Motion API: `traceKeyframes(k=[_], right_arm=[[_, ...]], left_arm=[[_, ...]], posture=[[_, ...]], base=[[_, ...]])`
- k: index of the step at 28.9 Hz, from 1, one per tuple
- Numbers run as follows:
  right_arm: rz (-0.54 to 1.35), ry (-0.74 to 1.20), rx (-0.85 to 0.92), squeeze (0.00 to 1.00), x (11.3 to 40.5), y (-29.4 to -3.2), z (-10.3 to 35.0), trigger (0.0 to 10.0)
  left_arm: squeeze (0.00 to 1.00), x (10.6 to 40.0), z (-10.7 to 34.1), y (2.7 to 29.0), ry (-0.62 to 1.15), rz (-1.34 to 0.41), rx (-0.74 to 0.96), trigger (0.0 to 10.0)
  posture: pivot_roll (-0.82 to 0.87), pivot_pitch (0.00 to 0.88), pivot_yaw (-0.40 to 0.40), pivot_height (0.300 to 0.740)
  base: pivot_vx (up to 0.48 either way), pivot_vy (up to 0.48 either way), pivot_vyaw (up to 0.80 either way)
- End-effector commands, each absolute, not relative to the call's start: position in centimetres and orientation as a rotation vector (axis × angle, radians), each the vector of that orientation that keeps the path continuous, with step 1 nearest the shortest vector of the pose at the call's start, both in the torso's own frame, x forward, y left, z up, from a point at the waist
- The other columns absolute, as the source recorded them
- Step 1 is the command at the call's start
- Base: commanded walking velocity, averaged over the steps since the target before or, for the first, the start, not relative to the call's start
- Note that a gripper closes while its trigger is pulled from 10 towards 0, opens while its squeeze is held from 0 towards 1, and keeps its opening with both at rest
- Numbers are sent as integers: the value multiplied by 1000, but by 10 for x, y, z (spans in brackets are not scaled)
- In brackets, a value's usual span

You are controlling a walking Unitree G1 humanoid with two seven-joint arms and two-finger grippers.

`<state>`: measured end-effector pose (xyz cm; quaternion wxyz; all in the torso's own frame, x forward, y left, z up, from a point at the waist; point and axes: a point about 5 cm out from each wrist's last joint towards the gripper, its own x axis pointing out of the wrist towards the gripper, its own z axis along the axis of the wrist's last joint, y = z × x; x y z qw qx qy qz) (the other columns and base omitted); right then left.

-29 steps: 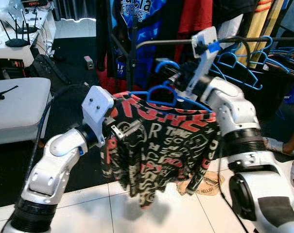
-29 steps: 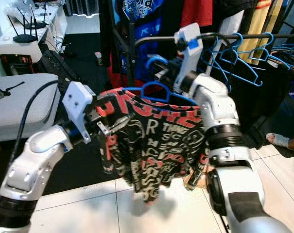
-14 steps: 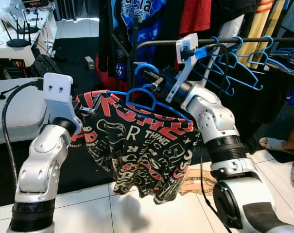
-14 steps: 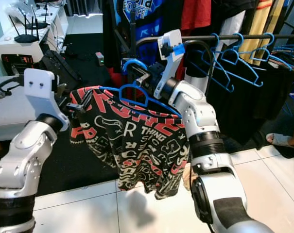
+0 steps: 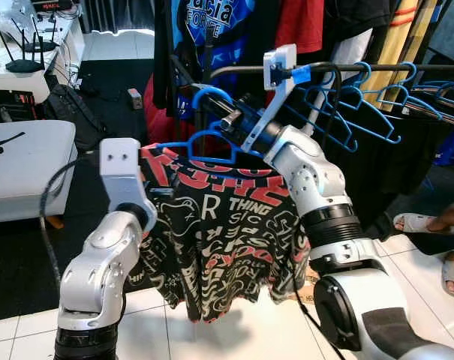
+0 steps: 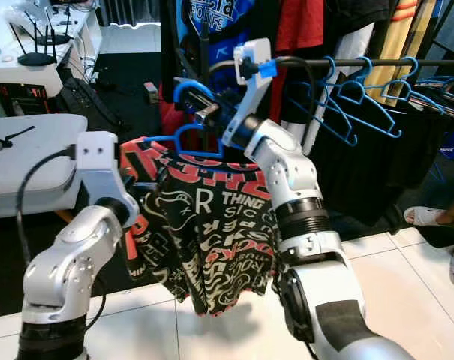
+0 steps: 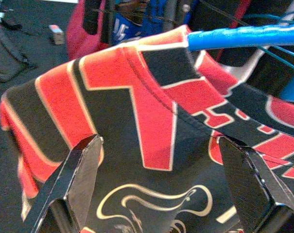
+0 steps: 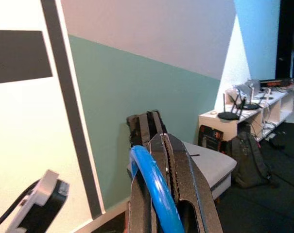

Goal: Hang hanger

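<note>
Only our right silver arm carried our load. Nearest, our left claw stood spread apart against the black, red and white printed T-shirt. Beyond it, our right claw was clamped on the blue plastic hanger bearing that shirt, just before the black metal clothes rail.

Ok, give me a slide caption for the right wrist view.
Right gripper shut on the blue hanger, facing a teal-and-white wall.

person: feet only, rest cut off | rail: right end cut off
</note>
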<state>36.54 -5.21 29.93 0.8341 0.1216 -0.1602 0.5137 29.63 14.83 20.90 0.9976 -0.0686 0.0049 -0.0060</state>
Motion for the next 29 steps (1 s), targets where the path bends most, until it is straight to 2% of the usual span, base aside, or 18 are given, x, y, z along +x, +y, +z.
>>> traceKeyframes(k=[1,9,10,11,12,25,27,29], right_arm=[[1129,-362,257,0,361,-49,305,10000],[1177,-337,244,0,355,-45,297,10000],[1181,-335,244,0,355,-45,296,10000],[1181,-335,244,0,355,-45,296,10000],[1187,-333,245,0,354,-45,296,10000],[1123,-334,218,0,359,-58,295,10000],[1047,-330,194,0,368,-75,295,10000],[1047,-330,194,0,368,-75,295,10000]], left_arm=[[0,296,213,148,5,1,-150,10000],[0,296,221,155,0,90,-160,10000],[0,296,222,157,-3,104,-160,4627],[0,296,222,157,-3,104,-160,4627],[0,296,223,158,-8,115,-161,0],[0,299,231,160,-33,140,-135,0],[0,300,242,170,-84,173,-66,0],[0,300,242,170,-84,173,-66,0]], posture=[[50,25,-85,740],[46,28,-82,740],[46,28,-82,740],[46,28,-82,740],[45,28,-80,740],[47,25,-87,740],[53,24,-94,740],[53,24,-94,740]], base=[[0,0,0],[0,0,0],[0,0,0],[0,0,0],[0,0,0],[0,0,0],[0,0,0],[0,0,0]])
